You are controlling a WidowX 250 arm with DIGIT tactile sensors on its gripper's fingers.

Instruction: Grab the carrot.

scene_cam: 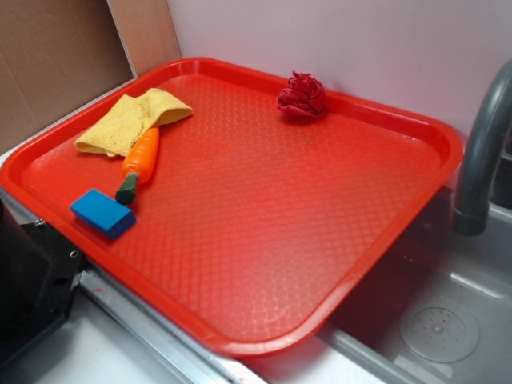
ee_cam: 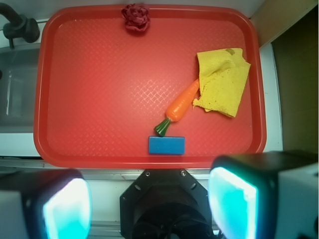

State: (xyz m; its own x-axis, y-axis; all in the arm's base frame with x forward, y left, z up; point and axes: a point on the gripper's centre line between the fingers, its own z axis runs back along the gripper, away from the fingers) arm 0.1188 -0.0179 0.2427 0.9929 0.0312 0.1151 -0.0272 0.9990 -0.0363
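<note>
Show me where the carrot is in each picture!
Exterior view: the carrot lies at the left side of the red tray, its tip at the yellow cloth, green stem toward the blue block.
Wrist view: the carrot lies right of the tray's middle, tip touching the cloth, stem just above the block.
Shared landmark: the blue block beside the stem end.

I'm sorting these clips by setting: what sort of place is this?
Probably a kitchen sink counter, perhaps a toy or mock one. A grey faucet curves over a metal sink basin with a round drain, and a red tray laid beside it holds a toy carrot.
</note>
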